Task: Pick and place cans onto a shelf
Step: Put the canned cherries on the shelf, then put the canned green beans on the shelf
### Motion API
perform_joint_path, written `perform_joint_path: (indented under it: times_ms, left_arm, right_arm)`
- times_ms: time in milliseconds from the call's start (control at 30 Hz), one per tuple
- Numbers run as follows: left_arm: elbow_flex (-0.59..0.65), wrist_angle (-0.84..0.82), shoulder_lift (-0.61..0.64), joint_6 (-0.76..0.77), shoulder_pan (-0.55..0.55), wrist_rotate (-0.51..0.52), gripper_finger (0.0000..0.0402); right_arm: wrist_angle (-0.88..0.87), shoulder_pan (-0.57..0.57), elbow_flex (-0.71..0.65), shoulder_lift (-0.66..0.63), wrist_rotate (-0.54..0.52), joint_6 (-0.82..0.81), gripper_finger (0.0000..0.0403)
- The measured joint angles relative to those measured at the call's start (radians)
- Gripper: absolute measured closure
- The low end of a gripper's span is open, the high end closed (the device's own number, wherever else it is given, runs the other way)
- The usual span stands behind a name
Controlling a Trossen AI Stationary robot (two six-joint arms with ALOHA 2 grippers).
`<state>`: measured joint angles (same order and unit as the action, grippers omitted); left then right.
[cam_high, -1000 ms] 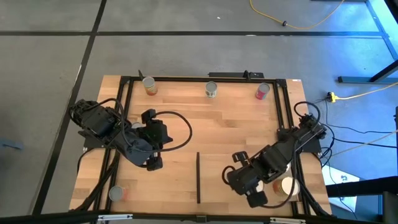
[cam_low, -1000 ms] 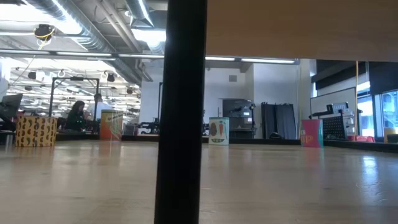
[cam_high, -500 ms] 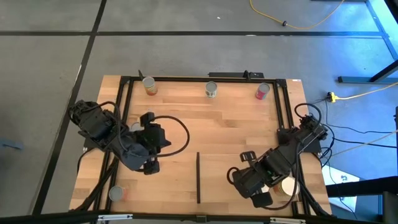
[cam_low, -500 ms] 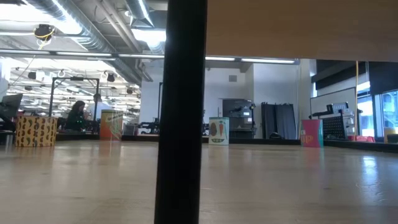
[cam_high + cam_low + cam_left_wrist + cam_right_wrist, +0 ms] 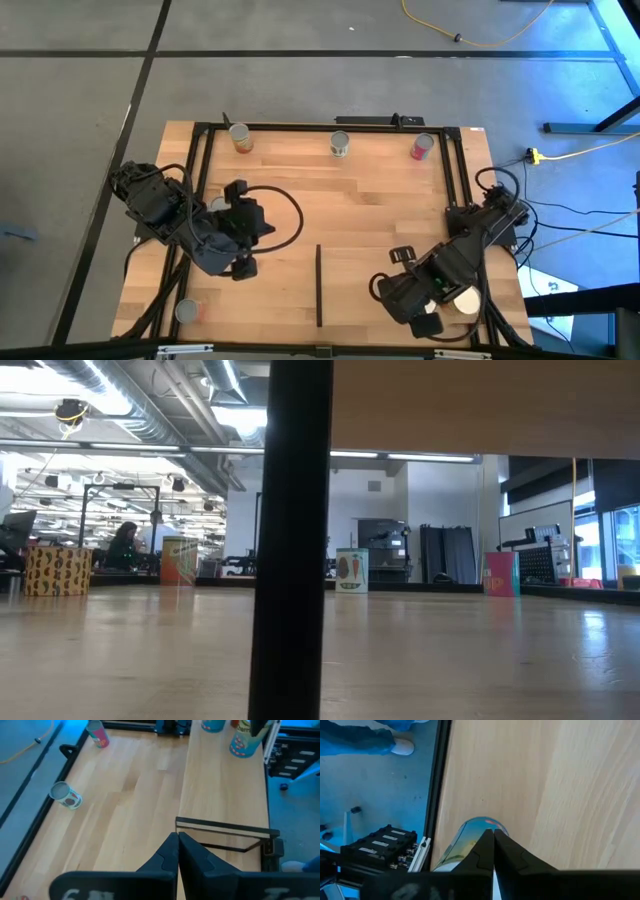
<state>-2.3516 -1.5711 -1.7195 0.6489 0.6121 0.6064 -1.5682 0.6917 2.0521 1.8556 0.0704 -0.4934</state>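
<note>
High view: desk (image 5: 380,200) fills the centre of the frame. Three cans stand along its upper edge: a yellow-labelled can (image 5: 239,137) at upper left, a green-labelled can (image 5: 340,144) at upper middle, a red can (image 5: 421,147) at upper right. A fourth can, silver-topped (image 5: 185,311), stands at the lower left corner. A white-topped can (image 5: 464,299) sits at lower right, touching or just beside the right arm. A thin black strip (image 5: 319,285) runs vertically at lower centre. Left pincer (image 5: 243,266) hangs over the desk left of centre; right pincer (image 5: 424,322) is at lower right, next to the white-topped can.

Low view: a thick black post (image 5: 290,540) crosses the frame top to bottom, with a pale wood panel (image 5: 480,405) across the upper right. Far back on the desk stand the three cans: orange-yellow at left (image 5: 178,560), green-white at centre (image 5: 351,570), red at right (image 5: 500,573). Two people (image 5: 135,542) show in the room at far left.

Left wrist view: left pincer (image 5: 178,851) has its fingers together, nothing between them. Ahead lies the shelf panel (image 5: 225,790) with its black edge strip. A can stands upright at frame left (image 5: 66,796), a red one at upper left (image 5: 98,734), and two more at the top right (image 5: 244,741).

Right wrist view: right pincer (image 5: 493,847) has its fingers together, with a can (image 5: 470,840) right behind the tips, near the desk's black-framed edge. A person's shoe (image 5: 402,747) shows at upper left.
</note>
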Motion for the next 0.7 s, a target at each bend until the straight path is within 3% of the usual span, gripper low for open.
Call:
perform_joint_path:
  times_ms: [400,700]
  left_arm:
    - [0.000,0.000,0.000,-0.003,-0.009,0.105,0.0402]
    - [0.000,0.000,0.000,-0.035,-0.112,0.115,0.0401]
  right_arm:
    - [0.070,-0.030,0.001,-0.107,-0.205,-0.116,0.0397]
    - [0.149,-0.088,0.002,-0.216,-0.364,-0.134,0.0397]
